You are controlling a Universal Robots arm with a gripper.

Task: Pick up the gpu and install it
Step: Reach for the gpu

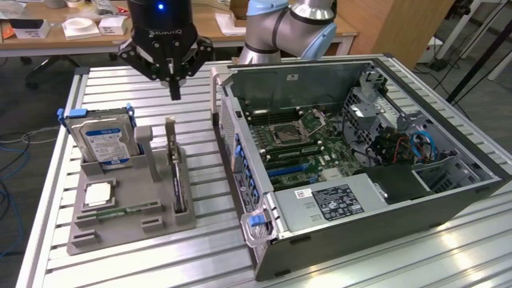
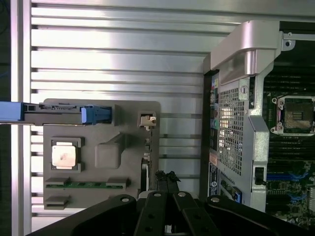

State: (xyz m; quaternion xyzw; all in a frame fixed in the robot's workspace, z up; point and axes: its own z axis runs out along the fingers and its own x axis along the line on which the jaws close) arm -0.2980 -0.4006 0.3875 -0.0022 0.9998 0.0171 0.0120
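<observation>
Black gripper (image 1: 174,91), jaws closed, empty, hangs above a gpu (image 1: 174,168) it could ram if lowered shut, case (image 1: 384,240) at its three o'clock

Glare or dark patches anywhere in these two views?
Exterior view: glare streaks on the table at that view's right, and the case interior is dim near its drive bay. Wrist view: a bright band across the slats, the case's silver corner glares, and the gripper is dark against them.

A robotics lab: aluminium workbench (image 1: 152,267), open computer case (image 1: 400,209), desks (image 1: 201,18) behind.
</observation>
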